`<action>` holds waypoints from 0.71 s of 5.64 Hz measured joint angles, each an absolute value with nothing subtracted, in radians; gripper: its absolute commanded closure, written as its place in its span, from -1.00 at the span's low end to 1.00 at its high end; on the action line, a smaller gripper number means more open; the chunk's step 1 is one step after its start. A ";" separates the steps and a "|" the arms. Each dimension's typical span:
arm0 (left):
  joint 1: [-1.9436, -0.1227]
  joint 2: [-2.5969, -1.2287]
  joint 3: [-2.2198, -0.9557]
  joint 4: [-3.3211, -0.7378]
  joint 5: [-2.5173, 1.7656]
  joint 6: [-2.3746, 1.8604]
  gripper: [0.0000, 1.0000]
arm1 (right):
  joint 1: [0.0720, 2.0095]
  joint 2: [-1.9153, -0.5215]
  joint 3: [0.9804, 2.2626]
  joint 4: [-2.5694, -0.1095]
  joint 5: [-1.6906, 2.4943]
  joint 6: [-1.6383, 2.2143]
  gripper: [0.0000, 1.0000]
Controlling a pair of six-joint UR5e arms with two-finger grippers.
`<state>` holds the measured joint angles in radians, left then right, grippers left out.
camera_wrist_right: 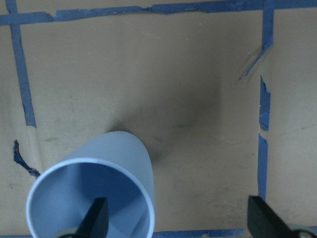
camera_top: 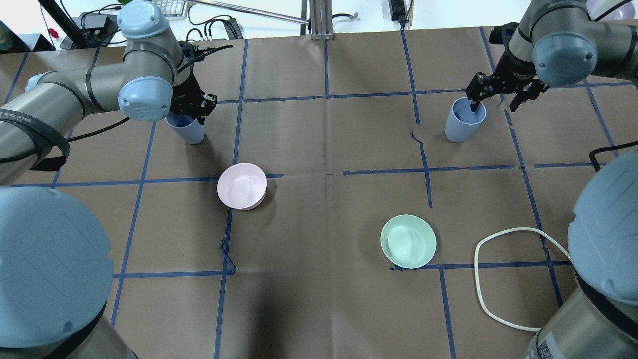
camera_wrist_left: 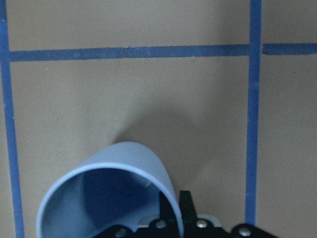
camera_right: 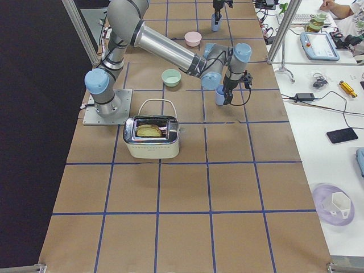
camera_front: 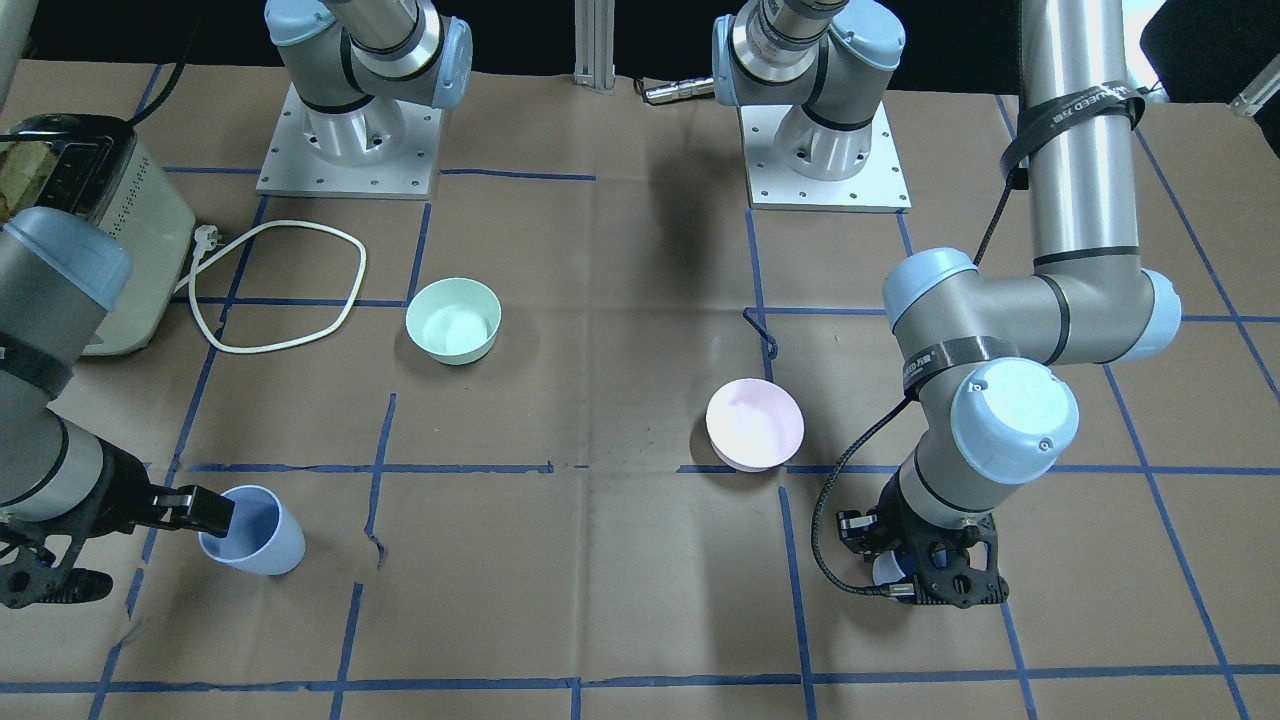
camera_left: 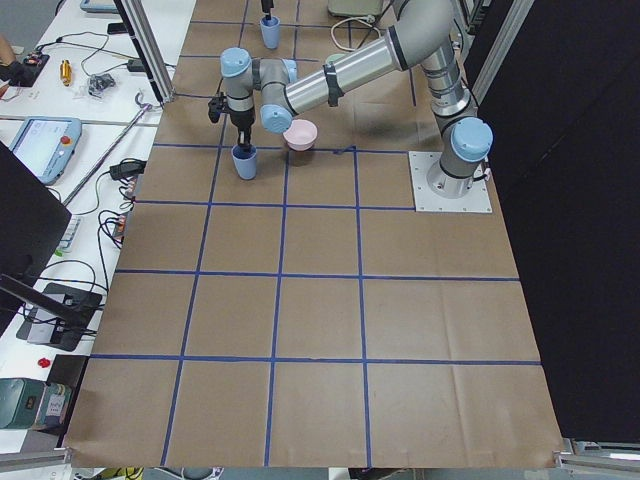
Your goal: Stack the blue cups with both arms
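Observation:
Two pale blue cups stand upright on the brown table, far apart. My left gripper [camera_top: 192, 105] is over the left cup [camera_top: 187, 130]; in the left wrist view its fingers [camera_wrist_left: 185, 208] are pinched together on the cup's [camera_wrist_left: 109, 193] rim wall. My right gripper [camera_top: 496, 102] is wide open at the right cup [camera_top: 462, 122]. In the right wrist view one finger [camera_wrist_right: 96, 220] is inside that cup [camera_wrist_right: 94, 193] and the other finger [camera_wrist_right: 262, 218] is well outside it.
A pink bowl [camera_top: 241, 186] and a mint-green bowl [camera_top: 408, 241] sit between the cups, nearer the robot. A white cord loop [camera_top: 498, 279] runs to a toaster [camera_right: 152, 136] on the right side. The arm bases [camera_front: 350, 150] stand at the table's back edge.

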<state>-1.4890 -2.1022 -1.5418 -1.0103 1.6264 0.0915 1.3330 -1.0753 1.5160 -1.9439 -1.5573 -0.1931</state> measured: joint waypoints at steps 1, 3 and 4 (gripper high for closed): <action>-1.497 -2.101 -1.531 -1.010 1.627 0.083 0.85 | 1.334 -1.077 1.540 -1.948 -1.556 -0.193 0.92; -1.594 -2.105 -1.485 -1.010 1.627 -0.009 0.85 | 1.336 -1.078 1.560 -1.960 -1.556 -0.196 0.95; -1.683 -2.133 -1.430 -1.010 1.627 -0.133 0.85 | 1.336 -1.078 1.561 -1.967 -1.556 -0.196 0.95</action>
